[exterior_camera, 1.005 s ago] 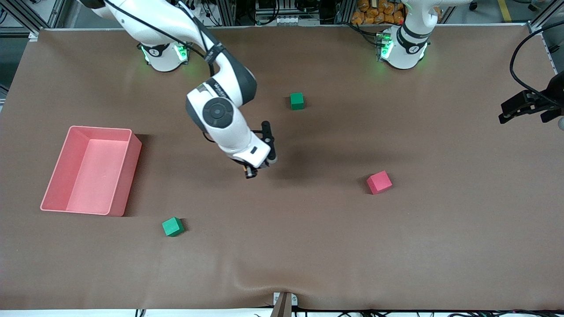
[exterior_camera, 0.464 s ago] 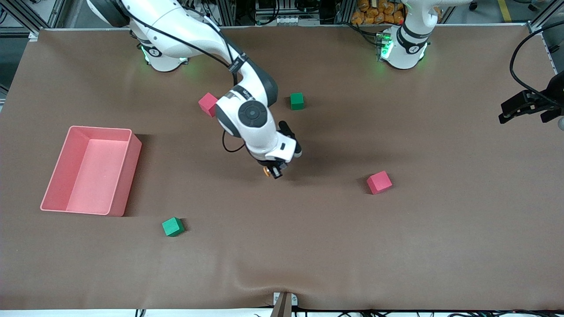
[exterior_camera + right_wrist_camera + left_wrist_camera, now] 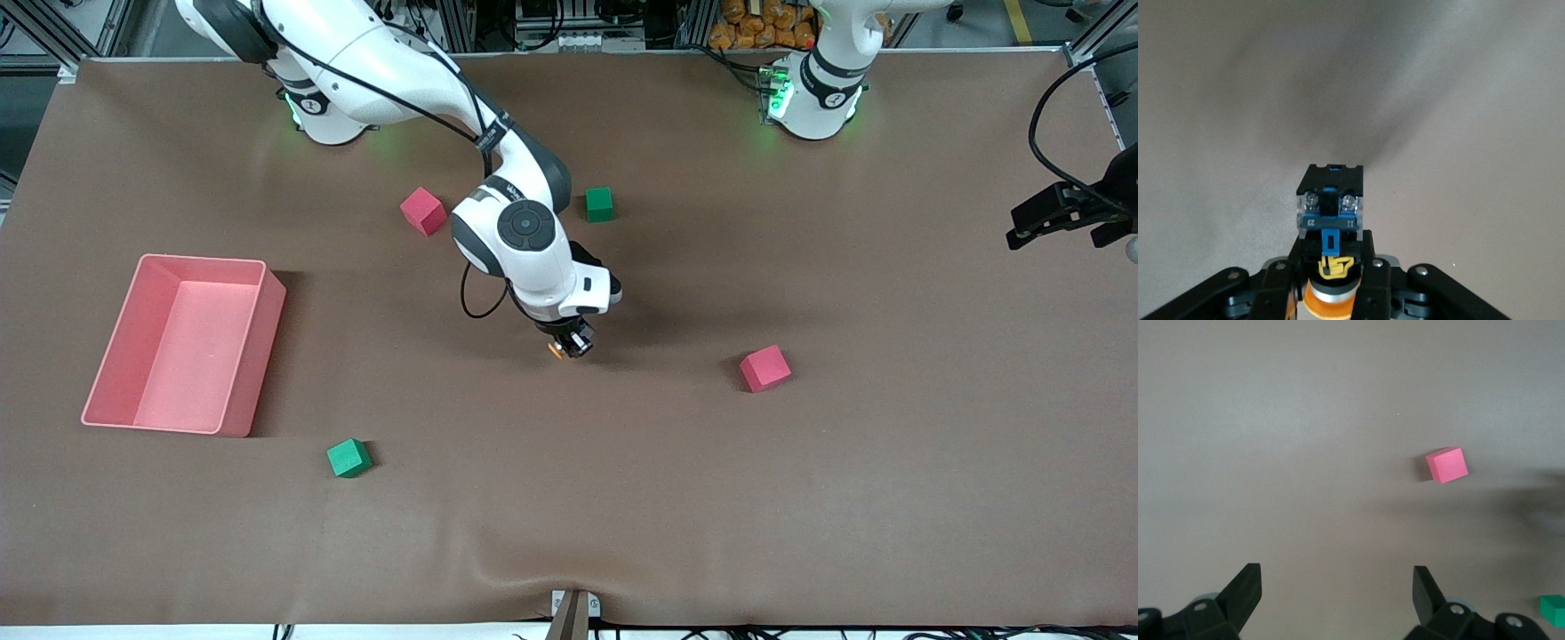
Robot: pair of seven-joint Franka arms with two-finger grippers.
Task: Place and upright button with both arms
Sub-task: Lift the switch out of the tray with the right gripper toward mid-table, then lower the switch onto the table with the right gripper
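Note:
The button (image 3: pixel 558 349) hangs just above the middle of the brown table, with my right gripper (image 3: pixel 573 342) shut on it. In the right wrist view the button (image 3: pixel 1331 207) has its black-and-blue body pointing away from the fingers and its orange cap back between them; the right gripper (image 3: pixel 1333 250) clamps the body from both sides. My left gripper (image 3: pixel 1015 227) waits open over the table edge at the left arm's end. The left wrist view shows the left gripper (image 3: pixel 1337 577) with bare table between its fingers.
A pink bin (image 3: pixel 267 307) stands toward the right arm's end. One red cube (image 3: pixel 765 368) lies beside the held button toward the left arm's end, also visible as the red cube (image 3: pixel 1447 465). Another red cube (image 3: pixel 423 211) and a green cube (image 3: pixel 599 204) lie farther from the camera, a green cube (image 3: pixel 348 458) nearer.
My right arm has carried the button toward the left arm's end of the table, uncovering the red cube that lies farther from the camera. The left arm has not moved.

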